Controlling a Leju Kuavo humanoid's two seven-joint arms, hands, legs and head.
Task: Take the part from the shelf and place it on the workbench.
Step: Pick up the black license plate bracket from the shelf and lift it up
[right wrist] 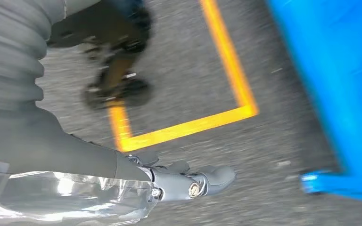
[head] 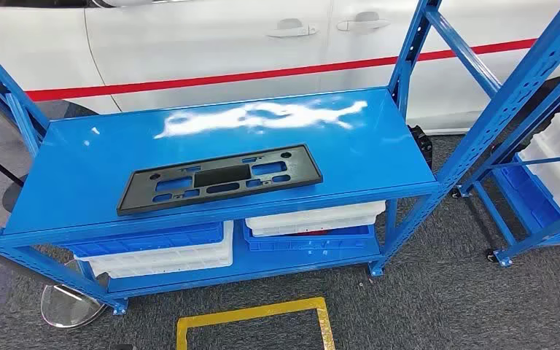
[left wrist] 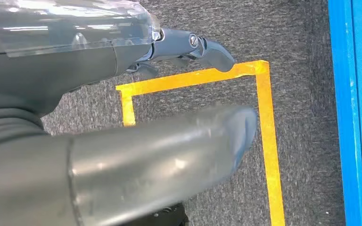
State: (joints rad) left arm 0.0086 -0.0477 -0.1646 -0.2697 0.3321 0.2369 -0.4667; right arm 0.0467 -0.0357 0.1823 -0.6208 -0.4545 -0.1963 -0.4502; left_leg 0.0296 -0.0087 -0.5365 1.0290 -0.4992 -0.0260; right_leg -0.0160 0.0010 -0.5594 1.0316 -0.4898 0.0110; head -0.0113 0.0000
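Black plastic part (head: 219, 179) is lying flat on the blue shelf (head: 379, 138) top, well ahead of and above both my hands, untouched. I'm hanging my left hand (left wrist: 179, 56) low over grey carpet and the yellow floor tape (left wrist: 264, 141), fingers loose and apart, gripping nothing. My right hand (right wrist: 188, 181) is hanging the same way, released, nothing in it; that view is blurring.

Risks, I'm judging: the part is thin and flat against a glossy top, so fingers could slide over it or push it away rather than getting under an edge. Raising arms could clip the shelf's front lip or uprights.

Around: white and blue bins (head: 189, 244) below the part, a second rack (head: 547, 168) off my right hand, white car (head: 204, 44) behind.
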